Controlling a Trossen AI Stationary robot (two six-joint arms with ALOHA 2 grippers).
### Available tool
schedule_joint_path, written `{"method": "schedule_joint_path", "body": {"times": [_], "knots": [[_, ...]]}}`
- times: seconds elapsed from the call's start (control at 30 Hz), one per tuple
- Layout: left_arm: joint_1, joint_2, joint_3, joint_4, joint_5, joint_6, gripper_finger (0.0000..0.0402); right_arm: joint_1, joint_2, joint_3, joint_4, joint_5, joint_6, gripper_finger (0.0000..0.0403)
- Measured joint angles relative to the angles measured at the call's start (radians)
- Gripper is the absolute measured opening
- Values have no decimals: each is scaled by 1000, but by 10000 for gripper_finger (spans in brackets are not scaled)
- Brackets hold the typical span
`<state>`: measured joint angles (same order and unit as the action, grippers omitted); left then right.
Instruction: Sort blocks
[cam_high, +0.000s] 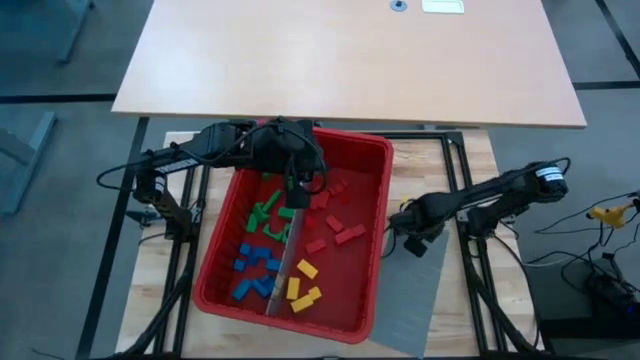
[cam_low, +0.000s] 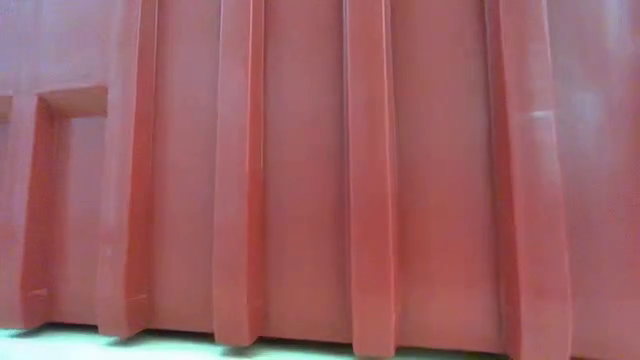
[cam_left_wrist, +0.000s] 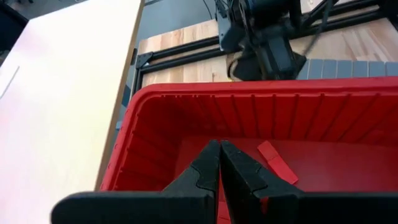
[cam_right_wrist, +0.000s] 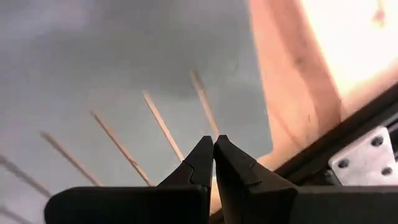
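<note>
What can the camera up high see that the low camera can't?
Only the high view shows inside the red bin: green blocks, blue blocks, yellow blocks and red blocks, grouped by colour around a grey divider. It also shows the left gripper over the bin and the right gripper beside it, above a grey panel. The low view adds nothing of its own; the bin's ribbed red wall fills it. Both share the bin.
</note>
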<state>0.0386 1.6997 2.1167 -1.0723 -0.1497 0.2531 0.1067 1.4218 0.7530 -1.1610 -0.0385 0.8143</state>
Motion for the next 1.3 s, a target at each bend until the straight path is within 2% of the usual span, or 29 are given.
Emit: {"method": "schedule_joint_path", "body": {"times": [0.2,0.4,0.57,0.7,0.83,1.07,1.3], "knots": [[3,0,-6,-41,0,-10,0,-48,-182,3,-56,23,89,0],[21,4,-6,-156,1,-56,0,-50,-409,4,-64,66,233,0],[37,7,-21,-208,1,-87,0,-51,-562,7,10,117,302,0],[45,7,-54,-213,2,-106,0,-51,-636,7,149,176,315,0],[44,7,-100,-218,2,-110,0,-58,-652,8,283,226,299,0],[45,7,-173,-254,2,-126,0,-104,-588,8,368,224,236,0],[50,7,-228,-310,2,-180,0,-169,-512,8,561,190,163,0]]}}
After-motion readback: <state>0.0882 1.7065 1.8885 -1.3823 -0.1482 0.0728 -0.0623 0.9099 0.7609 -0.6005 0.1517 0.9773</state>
